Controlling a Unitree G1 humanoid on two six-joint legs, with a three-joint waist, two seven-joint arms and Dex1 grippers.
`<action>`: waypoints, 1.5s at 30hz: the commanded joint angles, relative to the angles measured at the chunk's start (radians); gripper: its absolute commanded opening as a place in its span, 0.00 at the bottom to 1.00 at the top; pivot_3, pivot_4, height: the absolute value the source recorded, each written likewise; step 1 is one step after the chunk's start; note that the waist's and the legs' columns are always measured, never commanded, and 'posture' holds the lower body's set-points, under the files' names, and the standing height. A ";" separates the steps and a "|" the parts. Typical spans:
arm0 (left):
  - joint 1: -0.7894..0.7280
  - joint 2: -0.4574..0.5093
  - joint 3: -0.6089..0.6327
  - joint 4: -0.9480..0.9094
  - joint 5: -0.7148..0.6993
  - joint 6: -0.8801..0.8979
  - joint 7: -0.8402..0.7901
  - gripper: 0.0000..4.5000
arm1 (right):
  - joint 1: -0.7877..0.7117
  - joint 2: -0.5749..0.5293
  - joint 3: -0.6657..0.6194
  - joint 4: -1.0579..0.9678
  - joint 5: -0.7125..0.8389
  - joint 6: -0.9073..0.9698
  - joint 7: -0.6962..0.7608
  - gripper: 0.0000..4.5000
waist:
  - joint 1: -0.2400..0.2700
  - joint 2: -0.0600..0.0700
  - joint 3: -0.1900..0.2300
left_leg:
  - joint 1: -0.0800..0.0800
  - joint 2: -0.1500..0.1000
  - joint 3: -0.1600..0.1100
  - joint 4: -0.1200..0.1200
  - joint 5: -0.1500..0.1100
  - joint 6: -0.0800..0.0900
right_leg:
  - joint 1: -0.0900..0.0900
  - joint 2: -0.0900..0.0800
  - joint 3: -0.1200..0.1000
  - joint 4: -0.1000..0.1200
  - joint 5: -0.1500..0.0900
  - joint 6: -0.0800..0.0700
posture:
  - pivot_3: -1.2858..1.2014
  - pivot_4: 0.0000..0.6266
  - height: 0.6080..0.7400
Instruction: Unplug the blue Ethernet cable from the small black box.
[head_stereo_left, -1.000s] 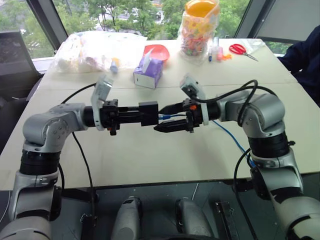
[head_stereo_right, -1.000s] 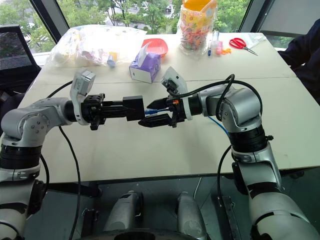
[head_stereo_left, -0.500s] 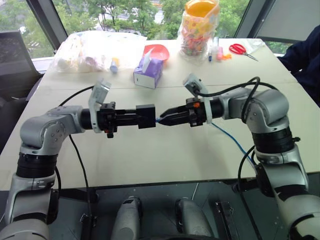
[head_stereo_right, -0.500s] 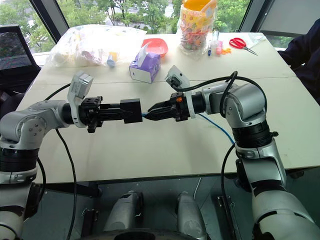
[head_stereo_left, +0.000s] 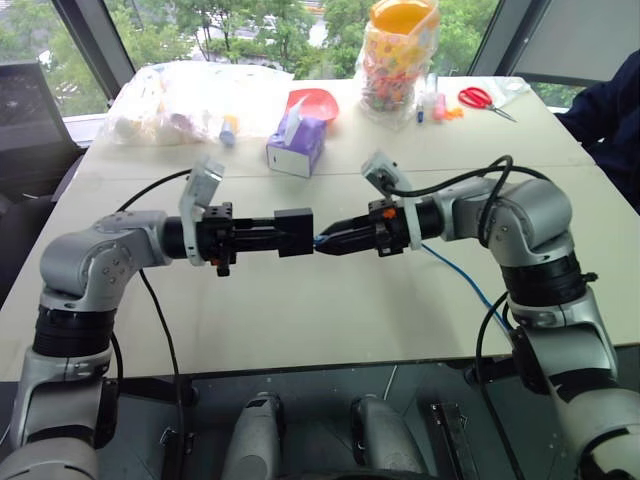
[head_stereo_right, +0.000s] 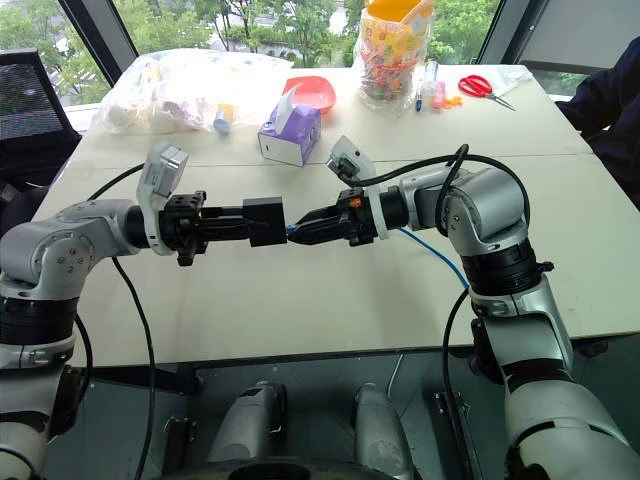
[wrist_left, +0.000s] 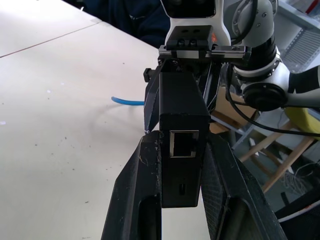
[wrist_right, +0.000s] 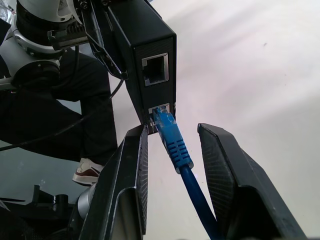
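Left pincer (head_stereo_left: 262, 234) clamped on the small black box (head_stereo_left: 294, 232), a matte squarish plastic block with two ports in its face, held level above the pale table (head_stereo_left: 300, 320). Right pincer (head_stereo_left: 335, 243), ribbed black fingers (wrist_right: 227, 175) narrowed either side of the blue Ethernet cable (wrist_right: 172, 140); contact can't be told. Its ridged plug boot is still seated in the lower port; the thin cord trails back over the table.

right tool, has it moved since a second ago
Hardly: the right tool has stayed about where it was, only its fingers narrowing around the blue Ethernet cable.
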 joint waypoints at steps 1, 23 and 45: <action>-0.022 0.012 0.005 -0.046 -0.004 -0.016 -0.002 0.10 | -0.038 -0.006 -0.004 -0.012 0.022 -0.019 0.016 0.05 | 0.000 0.000 0.000 | 0.000 0.000 0.000 0.000 0.000 0.000 | 0.000 0.000 0.000 0.000 0.000 0.000 | 0.52 0.24 0.96; 0.062 0.104 0.029 -0.046 0.026 -0.072 -0.066 0.10 | -0.033 -0.107 0.006 0.090 -0.015 -0.085 0.077 0.01 | 0.002 0.000 0.000 | -0.001 0.000 0.000 0.000 0.000 0.000 | -0.001 0.000 0.000 -0.001 0.000 0.000 | 0.52 0.24 0.96; 0.016 -0.245 -0.177 0.298 0.502 -0.653 0.211 0.10 | -0.159 0.200 -0.005 0.827 -0.547 -0.757 -0.642 0.39 | 0.001 0.000 0.000 | -0.006 -0.001 0.001 0.001 0.000 0.001 | -0.003 0.000 0.000 -0.002 0.002 0.004 | 0.52 0.24 0.96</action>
